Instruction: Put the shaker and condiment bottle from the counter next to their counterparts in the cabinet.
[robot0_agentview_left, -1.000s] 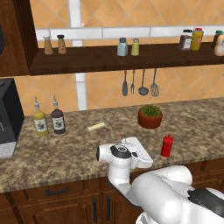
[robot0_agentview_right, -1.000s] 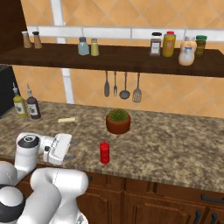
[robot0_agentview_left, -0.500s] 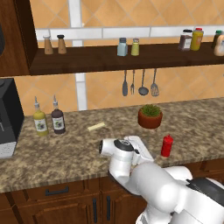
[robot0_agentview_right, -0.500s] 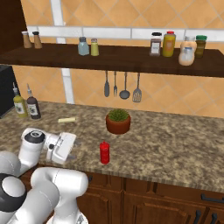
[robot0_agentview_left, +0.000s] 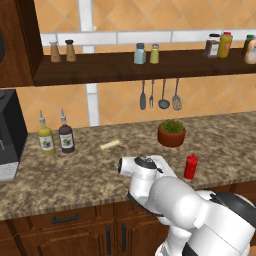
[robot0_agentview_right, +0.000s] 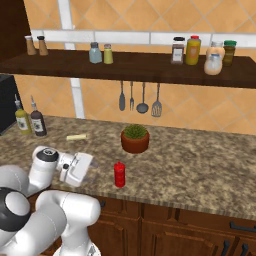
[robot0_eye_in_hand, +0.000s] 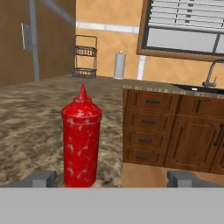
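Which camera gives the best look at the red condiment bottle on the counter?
The hand view: the red condiment bottle stands close, upright, nozzle and body clear. Both base views show it small on the granite counter, right of the gripper.

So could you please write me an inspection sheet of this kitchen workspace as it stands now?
Surface: speckled granite counter over brown wooden drawers.
Job's things: red bottle upright on the counter near its front edge; blue-grey shaker on the shelf beside the yellow-green shaker; dark bottle and orange bottle further right on the shelf.
Clutter: potted plant, pale stick, yellow bottle and dark spouted bottle, two brown shakers, hanging utensils.
Grippers: gripper open, level with the red bottle, fingers either side, not touching.
Cables: nothing seen.
Surroundings: orange tiled wall; a sink beyond.
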